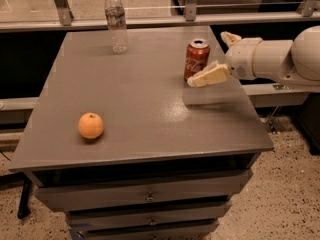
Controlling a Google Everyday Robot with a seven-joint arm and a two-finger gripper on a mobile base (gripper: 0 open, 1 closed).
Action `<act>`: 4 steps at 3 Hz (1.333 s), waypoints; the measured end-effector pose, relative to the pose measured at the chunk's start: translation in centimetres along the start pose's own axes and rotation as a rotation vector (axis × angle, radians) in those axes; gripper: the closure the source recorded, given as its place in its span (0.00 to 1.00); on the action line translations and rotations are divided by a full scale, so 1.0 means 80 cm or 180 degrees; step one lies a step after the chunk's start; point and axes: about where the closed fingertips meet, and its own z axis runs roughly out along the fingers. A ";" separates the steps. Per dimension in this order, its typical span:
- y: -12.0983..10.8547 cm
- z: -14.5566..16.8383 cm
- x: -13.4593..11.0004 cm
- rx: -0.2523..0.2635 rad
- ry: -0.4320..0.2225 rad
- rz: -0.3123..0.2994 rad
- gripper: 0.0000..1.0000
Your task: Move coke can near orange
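Note:
The coke can (196, 59), red with a silver top, stands upright on the right part of the grey table (145, 99). The orange (91, 125) lies near the table's front left, far from the can. My gripper (208, 58) comes in from the right at can height and is open. One cream finger (210, 75) lies just in front of the can's lower right side. The other finger (230, 37) shows behind and to the right of the can. The can is not held.
A clear plastic water bottle (116, 21) stands at the table's back left. A metal rail (150, 19) runs behind the table. Drawers (150, 196) sit under the tabletop. My white arm (280, 59) reaches over the table's right edge.

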 end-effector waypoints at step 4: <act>-0.005 0.055 0.025 -0.0284 -0.0299 0.1022 0.40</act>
